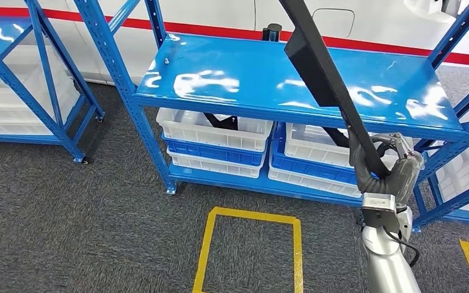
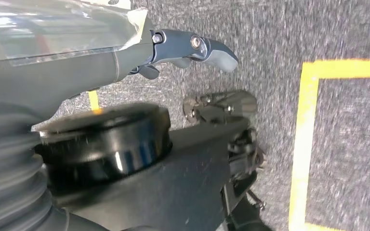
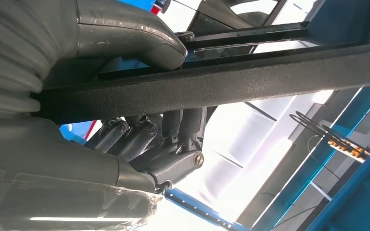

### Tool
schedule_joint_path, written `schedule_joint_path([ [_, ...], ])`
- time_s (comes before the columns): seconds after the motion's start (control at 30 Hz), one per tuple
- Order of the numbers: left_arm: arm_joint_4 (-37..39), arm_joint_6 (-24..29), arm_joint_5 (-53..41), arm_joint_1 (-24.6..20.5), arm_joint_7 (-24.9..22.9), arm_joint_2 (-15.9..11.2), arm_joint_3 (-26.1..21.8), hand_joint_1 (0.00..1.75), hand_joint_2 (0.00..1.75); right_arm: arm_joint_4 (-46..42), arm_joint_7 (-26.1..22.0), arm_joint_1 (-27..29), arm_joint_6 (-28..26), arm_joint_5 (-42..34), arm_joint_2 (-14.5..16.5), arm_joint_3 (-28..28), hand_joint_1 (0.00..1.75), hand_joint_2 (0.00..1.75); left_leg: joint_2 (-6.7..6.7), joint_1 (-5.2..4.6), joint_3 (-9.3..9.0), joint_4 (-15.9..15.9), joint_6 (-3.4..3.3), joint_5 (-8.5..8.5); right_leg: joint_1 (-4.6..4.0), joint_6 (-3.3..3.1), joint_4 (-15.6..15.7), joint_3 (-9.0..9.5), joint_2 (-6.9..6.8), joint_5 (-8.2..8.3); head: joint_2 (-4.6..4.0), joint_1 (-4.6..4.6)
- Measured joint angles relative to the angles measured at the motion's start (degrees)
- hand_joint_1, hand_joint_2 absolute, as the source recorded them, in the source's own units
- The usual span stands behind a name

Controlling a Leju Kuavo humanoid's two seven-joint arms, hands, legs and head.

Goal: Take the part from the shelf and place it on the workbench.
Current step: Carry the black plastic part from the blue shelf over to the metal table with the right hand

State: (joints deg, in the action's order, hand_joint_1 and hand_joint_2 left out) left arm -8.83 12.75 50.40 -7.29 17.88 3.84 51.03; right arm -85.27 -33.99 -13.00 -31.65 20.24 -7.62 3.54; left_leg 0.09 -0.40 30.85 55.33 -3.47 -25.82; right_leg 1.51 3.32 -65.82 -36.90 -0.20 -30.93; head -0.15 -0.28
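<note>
Grey speckled carpet (image 1: 67, 201) underfoot, marked with a yellow tape square (image 1: 248, 247) and the corner of a second at far right. At far left in the head view, part of a blue metal rack (image 1: 33, 79) holding white bins. Centre, a blue shelf unit (image 1: 269, 82) with a glossy bare top deck; below it, stacked white and blue crates (image 1: 215, 141) with dark parts lying inside, half hidden by the deck. Behind, a white wall with a red stripe.

Right of centre, a long black bar-shaped part (image 1: 320, 73), held clear of the shelf and slanting up across the deck, upper end cut off by the frame edge. Gripped near its lower end by the right hand (image 1: 386, 171), silver forearm rising from below.

Right wrist view, closer: thick grey thumb (image 3: 139, 36) pressed over one side of the bar's rough black surface (image 3: 250, 82), darker fingers (image 3: 149, 137) curled under the other, a full wrap not readable from the head view.

Left wrist view, pointed at the floor: left hand (image 2: 192, 50) over carpet and yellow tape, grey fingertip extended, nothing visibly held; remaining fingers hidden, so openness cannot be judged. Image motion-blurred.
</note>
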Motion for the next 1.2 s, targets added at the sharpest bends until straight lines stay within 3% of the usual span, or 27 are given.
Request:
schedule_joint_path([
  [0.07, 0.0, -0.01, 0.0, 0.0, 0.0, 0.04, 0.03, 0.0, 1.75, 0.03, 0.01, 0.09, 0.0, -0.03, 0.02, -0.01, 1.75, 1.75, 0.13, -0.11, 1.11, 0.23, -0.17, 0.64, -0.03, 0.02, -6.79, -1.99, 0.04, -2.69, 0.0, 0.06],
  [0.1, 0.0, -0.01, 0.0, 0.01, 0.0, 0.05, 0.05, 0.0, 1.75, 0.05, 0.02, 0.12, 0.0, -0.04, 0.04, -0.02, 1.75, 1.75, 0.16, -0.11, 1.68, 0.43, -0.13, 0.92, -0.02, 0.42, -7.42, -1.67, 0.04, -2.68, 0.0, 0.06],
  [0.13, 0.0, 0.02, 0.01, 0.01, 0.0, 0.05, 0.06, 0.0, 1.75, 0.07, 0.03, 0.13, 0.0, -0.05, 0.05, -0.04, 1.75, 1.75, 0.16, -0.06, 2.22, 0.71, -0.03, 1.15, 0.02, 0.99, -5.73, -0.21, 0.04, -1.82, 0.0, 0.06],
  [0.17, 0.0, 0.04, 0.03, 0.01, 0.0, 0.05, 0.07, 0.0, 1.75, 0.08, 0.03, 0.12, 0.0, -0.03, 0.05, -0.05, 1.75, 1.75, 0.16, 0.01, 2.72, 1.06, 0.11, 1.34, 0.1, 1.59, -2.09, 2.22, 0.02, -0.52, 0.0, 0.07],
  [0.23, 0.0, 0.14, 0.09, 0.0, 0.0, 0.03, 0.07, 0.0, 1.75, 0.08, 0.02, 0.07, 0.0, 0.12, 0.08, -0.05, 1.75, 1.75, 0.11, -0.03, 3.65, 1.74, 0.6, 1.69, 0.06, 1.97, 5.66, 6.9, 0.06, 1.04, 0.0, 0.04],
  [0.3, 0.0, 0.27, 0.17, 0.04, 0.02, 0.01, 0.07, 0.0, 1.75, 0.1, 0.02, 0.06, 0.0, 0.3, 0.11, -0.03, 1.75, 1.75, 0.05, -0.24, 4.32, 2.21, 1.24, 2.24, -0.27, 1.42, 8.55, 8.4, 0.2, 1.17, 0.0, -0.04],
  [0.37, 0.01, 0.37, 0.31, 0.18, 0.05, -0.02, 0.07, 0.0, 1.75, 0.15, 0.02, 0.06, 0.0, 0.39, 0.2, -0.02, 1.75, 1.75, -0.04, -0.25, 4.72, 2.46, 1.79, 2.63, -0.19, 0.62, 8.39, 7.96, 0.24, 1.67, 0.0, -0.08],
  [0.4, 0.01, 0.4, 0.41, 0.23, 0.08, -0.03, 0.07, 0.0, 1.75, 0.19, 0.02, -0.02, 0.01, 0.41, 0.28, -0.01, 1.75, 1.75, -0.1, -0.16, 5.12, 3.03, 2.08, 1.96, 0.0, 0.04, 8.33, 7.6, 0.19, 2.03, 0.0, -0.12],
  [0.43, 0.02, 0.44, 0.5, 0.26, 0.11, -0.04, 0.07, 0.0, 1.75, 0.21, 0.02, -0.13, 0.02, 0.42, 0.37, -0.01, 1.75, 1.75, -0.16, -0.05, 5.74, 4.37, 2.37, 0.55, 0.2, -0.66, 8.37, 7.2, 0.14, 2.45, 0.0, -0.2],
  [0.5, 0.02, 0.53, 0.64, 0.29, 0.24, -0.04, 0.06, 0.0, 1.75, 0.25, 0.02, -0.4, 0.12, 0.43, 0.48, 0.0, 1.75, 1.75, -0.24, 0.25, 8.03, 10.68, 2.99, -4.35, 0.14, -1.86, 8.35, 6.09, 0.0, 3.36, 0.0, -0.38],
  [0.57, 0.02, 0.69, 0.68, 0.33, 0.37, -0.04, 0.05, 0.0, 1.75, 0.38, 0.02, -0.63, 0.25, 0.44, 0.52, 0.0, 1.75, 1.75, -0.24, 0.53, 10.01, 17.84, 3.34, -7.87, -0.18, -2.31, 8.26, 4.92, -0.08, 4.23, 0.0, -0.43],
  [0.6, 0.02, 0.78, 0.7, 0.35, 0.42, -0.04, 0.05, 0.0, 1.75, 0.5, 0.02, -0.76, 0.28, 0.44, 0.54, 0.0, 1.75, 1.75, -0.24, 0.6, 10.0, 19.37, 3.37, -8.06, -0.32, -2.3, 8.21, 4.36, -0.09, 4.65, 0.0, -0.44],
  [0.63, 0.02, 0.86, 0.73, 0.36, 0.46, -0.04, 0.05, 0.0, 1.75, 0.61, 0.02, -0.9, 0.3, 0.44, 0.56, 0.0, 1.75, 1.75, -0.24, 0.64, 8.81, 18.56, 3.27, -7.1, -0.41, -2.26, 8.18, 3.82, -0.08, 5.08, 0.0, -0.44],
  [0.7, 0.02, 0.97, 0.83, 0.29, 0.56, -0.04, 0.05, 0.0, 1.75, 0.78, 0.02, -1.3, 0.31, 0.44, 0.59, 0.01, 1.75, 1.75, -0.29, 0.61, 3.58, 11.37, 2.67, -4.33, -0.53, -1.99, 8.16, 2.99, 0.0, 5.88, 0.0, -0.46],
  [0.77, 0.02, 1.06, 1.02, 0.16, 0.66, -0.05, 0.05, 0.0, 1.75, 0.88, 0.02, -1.95, 0.31, 0.43, 0.62, 0.03, 1.75, 1.75, -0.38, 0.35, -1.24, 3.83, 1.99, -3.43, -0.69, -1.41, 8.17, 2.46, 0.03, 6.63, 0.0, -0.37],
  [0.8, 0.02, 1.1, 1.1, 0.12, 0.71, -0.06, 0.05, 0.0, 1.75, 0.94, 0.02, -2.3, 0.32, 0.42, 0.63, 0.05, 1.75, 1.75, -0.42, 0.15, -2.19, 2.06, 1.72, -3.61, -0.71, -1.04, 8.2, 2.32, 0.0, 6.94, 0.0, -0.34],
  [0.93, 0.02, 1.3, 1.27, 0.21, 0.84, -0.05, 0.04, 0.0, 1.75, 1.3, 0.02, -2.94, 0.33, 0.34, 0.71, 0.16, 1.75, 1.75, -0.3, -0.28, -1.75, 0.97, 0.72, -2.36, -0.48, 0.13, 8.21, 1.7, -0.07, 7.56, 0.0, -0.45],
  [1.0, 0.02, 1.45, 1.38, 0.25, 0.91, -0.04, 0.03, 0.0, 1.75, 1.6, 0.04, -3.11, 0.33, 0.28, 0.74, 0.28, 1.75, 1.75, -0.1, -0.13, -0.8, 0.26, -0.08, -0.78, -0.52, -0.06, 5.36, 0.22, -0.04, 4.81, 0.0, -0.28],
  [1.07, 0.02, 1.55, 1.42, 0.28, 1.0, 0.01, 0.03, 0.0, 1.75, 1.93, 0.08, -3.27, 0.33, 0.26, 0.74, 0.42, 1.75, 1.75, 0.0, -0.14, 0.73, 0.24, -0.46, 0.5, -0.48, -0.55, -1.63, -2.04, 0.0, 0.09, 0.0, -0.09],
  [1.1, 0.02, 1.58, 1.43, 0.31, 1.03, 0.03, 0.03, 0.0, 1.75, 2.09, 0.1, -3.29, 0.33, 0.26, 0.74, 0.48, 1.75, 1.75, 0.02, -0.16, 1.54, 0.29, -0.47, 1.09, -0.44, -0.44, -5.2, -2.84, 0.01, -1.47, 0.0, -0.07],
  [1.13, 0.02, 1.63, 1.44, 0.35, 1.06, 0.05, 0.03, 0.0, 1.75, 2.26, 0.14, -3.29, 0.33, 0.25, 0.74, 0.52, 1.75, 1.75, 0.05, -0.15, 2.41, 0.38, -0.41, 1.69, -0.37, 0.02, -7.5, -2.94, 0.02, -1.98, 0.0, -0.07],
  [1.17, 0.02, 1.67, 1.48, 0.38, 1.09, 0.06, 0.03, 0.0, 1.75, 2.42, 0.19, -3.29, 0.33, 0.25, 0.74, 0.55, 1.75, 1.75, 0.06, -0.08, 3.28, 0.52, -0.28, 2.25, -0.27, 0.7, -7.87, -2.11, 0.02, -1.49, 0.0, -0.04],
  [1.2, 0.02, 1.71, 1.52, 0.42, 1.13, 0.08, 0.03, 0.0, 1.75, 2.54, 0.24, -3.32, 0.33, 0.24, 0.74, 0.56, 1.75, 1.75, 0.06, 0.03, 4.15, 0.77, -0.06, 2.76, -0.12, 1.48, -5.72, -0.05, 0.02, -0.27, 0.0, -0.05],
])
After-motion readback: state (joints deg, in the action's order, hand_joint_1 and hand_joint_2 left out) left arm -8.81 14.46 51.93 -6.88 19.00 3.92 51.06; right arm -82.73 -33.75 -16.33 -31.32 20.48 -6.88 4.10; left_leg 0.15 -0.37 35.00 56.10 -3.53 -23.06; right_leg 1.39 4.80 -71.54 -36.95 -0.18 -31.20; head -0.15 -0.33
